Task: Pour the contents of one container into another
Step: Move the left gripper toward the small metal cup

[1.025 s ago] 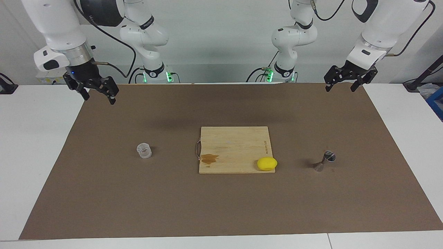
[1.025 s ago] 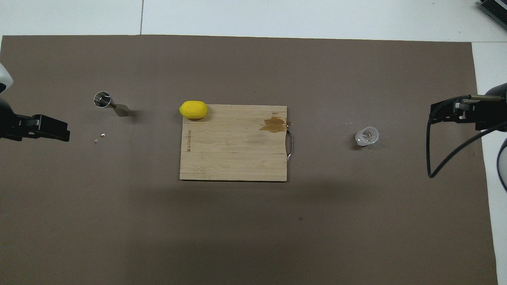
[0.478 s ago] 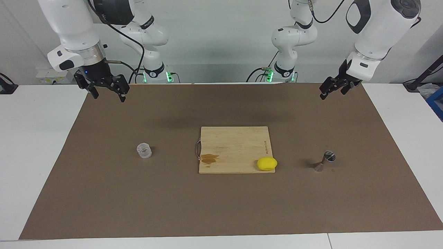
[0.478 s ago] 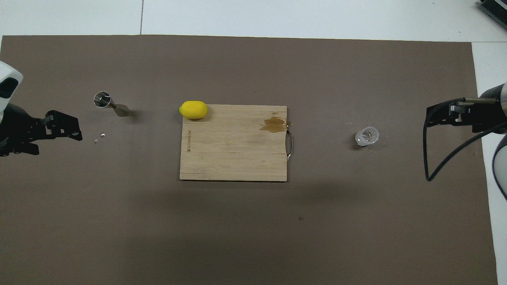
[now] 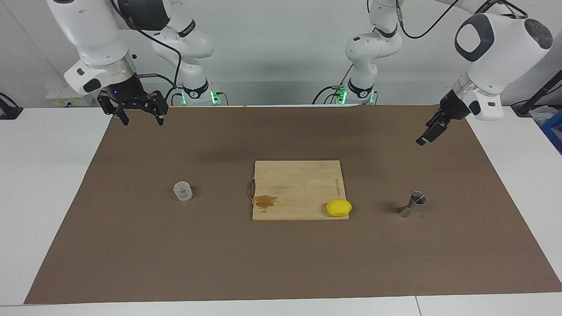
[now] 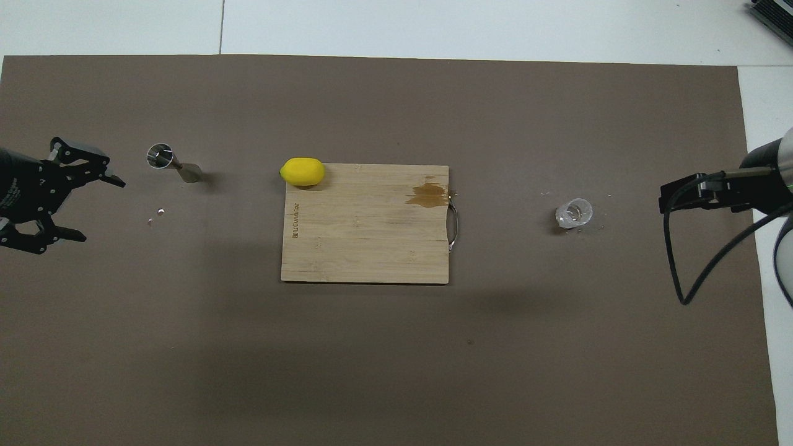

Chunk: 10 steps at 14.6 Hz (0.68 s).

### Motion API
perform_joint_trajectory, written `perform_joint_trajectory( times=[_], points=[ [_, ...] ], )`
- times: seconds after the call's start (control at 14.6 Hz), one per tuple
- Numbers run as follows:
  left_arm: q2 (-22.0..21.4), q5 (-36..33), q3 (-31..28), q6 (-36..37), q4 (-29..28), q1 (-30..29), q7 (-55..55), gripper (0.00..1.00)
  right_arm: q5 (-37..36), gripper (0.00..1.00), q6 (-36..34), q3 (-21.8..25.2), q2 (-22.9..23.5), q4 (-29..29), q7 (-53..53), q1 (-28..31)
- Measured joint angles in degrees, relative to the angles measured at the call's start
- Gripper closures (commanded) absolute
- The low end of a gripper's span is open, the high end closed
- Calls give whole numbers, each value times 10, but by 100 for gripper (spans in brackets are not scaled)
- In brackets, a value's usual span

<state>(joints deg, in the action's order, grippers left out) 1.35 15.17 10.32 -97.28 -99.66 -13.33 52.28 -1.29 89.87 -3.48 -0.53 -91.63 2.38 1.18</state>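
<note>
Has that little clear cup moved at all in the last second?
No. The cup sits exactly as before beside the cutting board, on the right arm's end.

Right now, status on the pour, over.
Left claw open, right claw open, both empty, over mat. Small clear cup and steel hourglass jigger untouched. Nothing in the way.

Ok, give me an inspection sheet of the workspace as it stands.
Surface: brown mat covering the table, a few crumbs on it.
Job's things: clear cup upright toward the right arm's end; steel jigger upright toward the left arm's end.
Clutter: cutting board with a brown stain; yellow lump on its corner.
Grippers: left tool open, raised near the jigger; right tool open, raised, empty.
Cables: black cable on the right arm.
Surroundings: more white robot arms behind, a blue crate at the side.
</note>
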Motion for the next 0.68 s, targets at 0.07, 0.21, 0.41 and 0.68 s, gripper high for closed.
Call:
perform_joint_trajectory(
  times=[0.07, 0.21, 0.41, 0.68],
  points=[
    [6, 23, 0, -25, -10, -10, 57, 0, 0, 1, 0, 0, 0, 0, -3, 0],
    [11, 72, 0, -96, -48, -26, 150, 0, 0, 1, -1, 0, 0, 0, -3, 0],
    [9, 188, 0, -215, -111, -45, 247, 0, 0, 0, -1, 1, 0, 0, -3, 1],
    [7, 350, 0, -341, -176, -66, 274, 0, 2, 0, -1, 1, 0, 0, -3, 0]
  ],
)
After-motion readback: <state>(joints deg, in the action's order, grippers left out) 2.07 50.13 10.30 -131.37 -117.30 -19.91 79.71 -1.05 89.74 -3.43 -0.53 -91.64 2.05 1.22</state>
